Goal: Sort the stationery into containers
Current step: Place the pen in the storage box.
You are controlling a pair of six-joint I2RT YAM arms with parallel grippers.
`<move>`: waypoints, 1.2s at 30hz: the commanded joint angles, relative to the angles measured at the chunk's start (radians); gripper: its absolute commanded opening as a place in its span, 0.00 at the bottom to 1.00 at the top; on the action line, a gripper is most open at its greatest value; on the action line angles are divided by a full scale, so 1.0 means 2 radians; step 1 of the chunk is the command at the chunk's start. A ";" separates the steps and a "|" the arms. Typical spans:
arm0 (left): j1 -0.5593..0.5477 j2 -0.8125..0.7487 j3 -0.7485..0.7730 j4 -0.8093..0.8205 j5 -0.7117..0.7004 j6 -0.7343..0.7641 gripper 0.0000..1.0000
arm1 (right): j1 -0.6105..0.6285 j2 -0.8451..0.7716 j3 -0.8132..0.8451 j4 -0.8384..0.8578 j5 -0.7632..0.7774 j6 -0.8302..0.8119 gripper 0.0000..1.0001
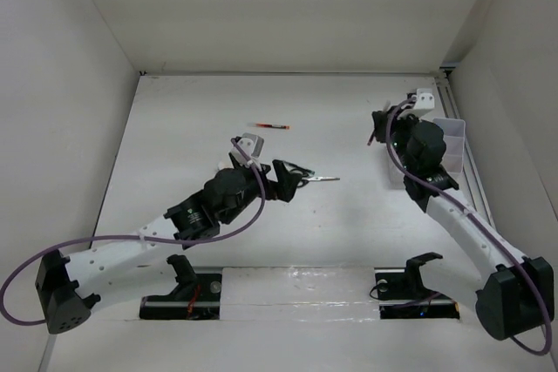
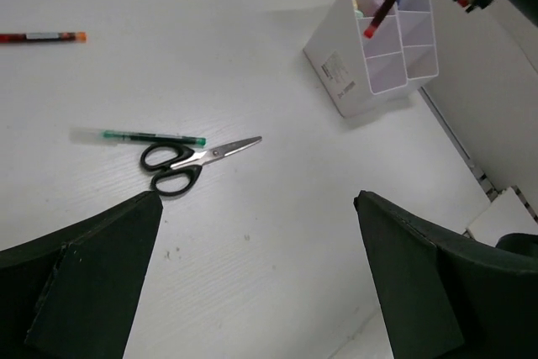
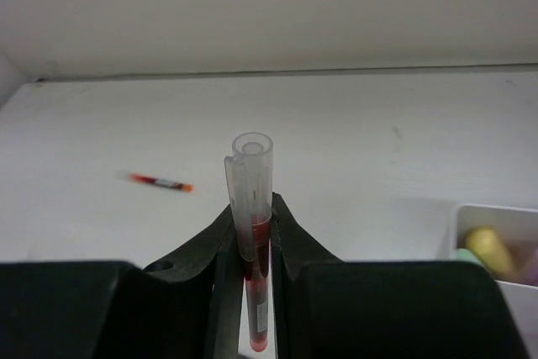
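Black-handled scissors (image 2: 187, 158) lie on the table with a clear-capped green pen (image 2: 143, 135) just beyond them. The scissors' blade (image 1: 323, 179) and part of the handles show in the top view. My left gripper (image 1: 290, 180) hovers over them, open and empty (image 2: 256, 208). My right gripper (image 1: 377, 131) is shut on a red pen with a clear cap (image 3: 252, 195) and holds it upright, left of the white bins (image 1: 452, 141). The held pen (image 2: 387, 4) hangs beside the bins (image 2: 336, 60). Another red pen (image 1: 270, 127) lies on the table; it also shows in the left wrist view (image 2: 42, 36) and the right wrist view (image 3: 161, 182).
A yellow marker (image 3: 489, 247) stands in a bin compartment (image 3: 462, 224). White walls enclose the table on the left, back and right. The bins stand against the right-hand rail (image 1: 471, 163).
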 commanded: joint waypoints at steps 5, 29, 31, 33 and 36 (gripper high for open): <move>0.000 -0.021 0.003 -0.102 -0.078 -0.078 1.00 | -0.103 0.030 0.006 0.026 0.055 -0.013 0.00; 0.000 -0.017 -0.042 -0.088 -0.013 -0.079 1.00 | -0.283 0.070 -0.005 0.063 0.241 0.093 0.04; 0.000 -0.023 -0.042 -0.088 -0.009 -0.079 1.00 | -0.291 0.083 -0.001 0.063 0.241 0.106 0.04; 0.000 -0.023 -0.046 -0.083 -0.009 -0.079 1.00 | -0.296 0.092 0.010 0.069 0.233 0.106 0.04; 0.000 -0.023 -0.046 -0.083 -0.004 -0.075 1.00 | -0.296 0.113 0.022 0.065 0.229 0.106 0.04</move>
